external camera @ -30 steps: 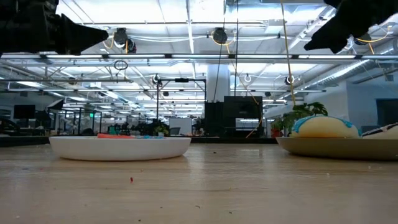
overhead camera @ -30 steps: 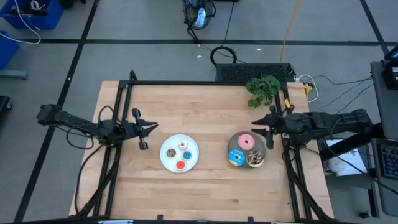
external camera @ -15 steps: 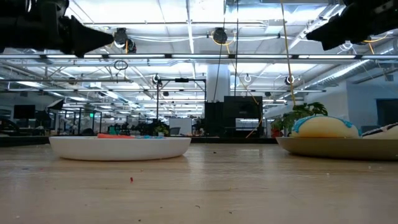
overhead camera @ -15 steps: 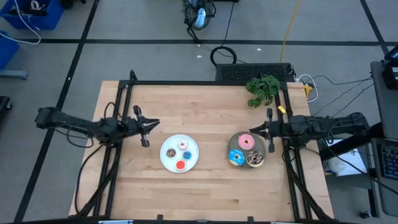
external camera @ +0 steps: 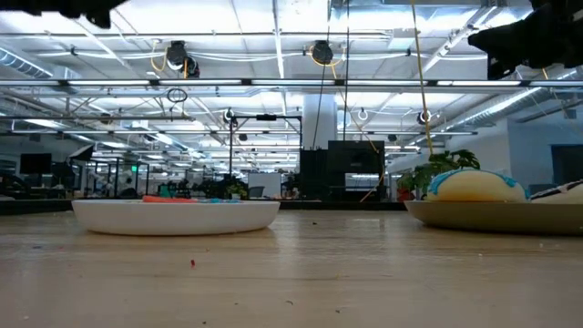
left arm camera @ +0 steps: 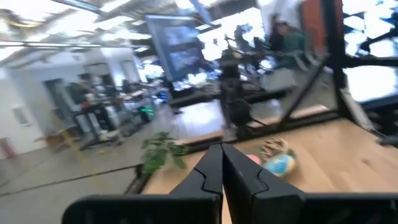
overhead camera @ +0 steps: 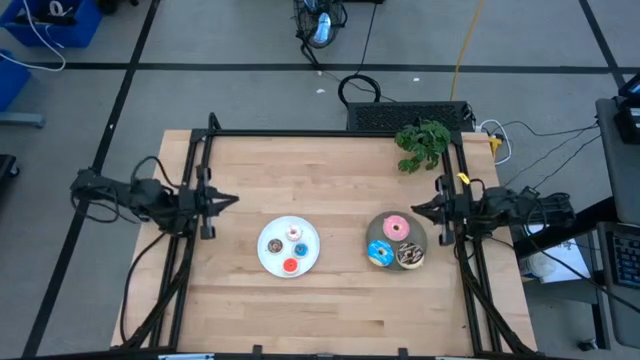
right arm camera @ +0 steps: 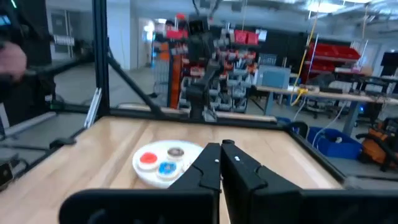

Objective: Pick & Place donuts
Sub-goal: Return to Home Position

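On the white plate [overhead camera: 268, 232] left of the table's middle lie small donuts: brown [overhead camera: 274, 244], white-pink [overhead camera: 295, 233], blue [overhead camera: 300, 248] and red [overhead camera: 290, 265]. The grey plate [overhead camera: 374, 228] to its right holds a pink donut [overhead camera: 396, 228], a blue one [overhead camera: 379, 254] and a dark chocolate one [overhead camera: 409, 256]. My left gripper [overhead camera: 228, 200] hangs shut over the table's left edge, pointing level to the right across the table. My right gripper [overhead camera: 416, 210] hangs shut just right of the grey plate. Each wrist view shows its fingers closed together [left arm camera: 222, 167] [right arm camera: 222, 163] with nothing between them.
A green plant [overhead camera: 422, 143] lies at the far right corner, with a black box [overhead camera: 410, 115] behind the far edge. Black frame rails [overhead camera: 196, 170] [overhead camera: 462, 270] run along both sides of the table. Bare wood lies near and far of the plates.
Both arms have drawn back from the plates, the left toward the table's left edge, the right toward its right edge. In the low view the left arm has nearly left the picture at the top. The donuts and plates have stayed where they were.
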`<state>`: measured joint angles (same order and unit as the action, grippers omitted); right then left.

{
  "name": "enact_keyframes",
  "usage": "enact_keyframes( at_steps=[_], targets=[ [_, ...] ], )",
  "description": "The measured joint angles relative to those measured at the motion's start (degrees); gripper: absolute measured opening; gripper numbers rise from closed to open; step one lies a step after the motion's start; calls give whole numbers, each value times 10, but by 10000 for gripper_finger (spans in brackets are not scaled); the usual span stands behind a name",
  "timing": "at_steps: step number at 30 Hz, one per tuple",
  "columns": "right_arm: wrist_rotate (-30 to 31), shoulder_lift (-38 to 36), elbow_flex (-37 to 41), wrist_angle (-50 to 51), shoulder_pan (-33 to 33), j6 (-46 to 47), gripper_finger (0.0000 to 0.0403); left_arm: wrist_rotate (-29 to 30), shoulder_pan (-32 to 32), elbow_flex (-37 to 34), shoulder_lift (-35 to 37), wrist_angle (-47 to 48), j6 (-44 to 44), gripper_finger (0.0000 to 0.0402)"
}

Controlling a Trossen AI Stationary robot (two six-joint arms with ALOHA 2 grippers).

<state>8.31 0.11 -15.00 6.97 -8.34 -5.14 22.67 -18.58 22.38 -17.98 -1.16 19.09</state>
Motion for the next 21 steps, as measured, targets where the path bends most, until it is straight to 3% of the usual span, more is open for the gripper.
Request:
enact_keyframes(
  at_steps=[3,10,14,21],
  targets=[
    [-6,2,15,-28,0,1,1,12,22,-44,51,-16,-5,4],
    [-11,8,20,-28,0,0,1,-47,81,-115,124,22,-53,3],
    [-10,3,48,-41,0,5,1,-76,87,-159,154,7,-52,2],
    [-9,0,120,-133,0,19,0,-77,86,-217,177,-20,-33,2]
  ],
)
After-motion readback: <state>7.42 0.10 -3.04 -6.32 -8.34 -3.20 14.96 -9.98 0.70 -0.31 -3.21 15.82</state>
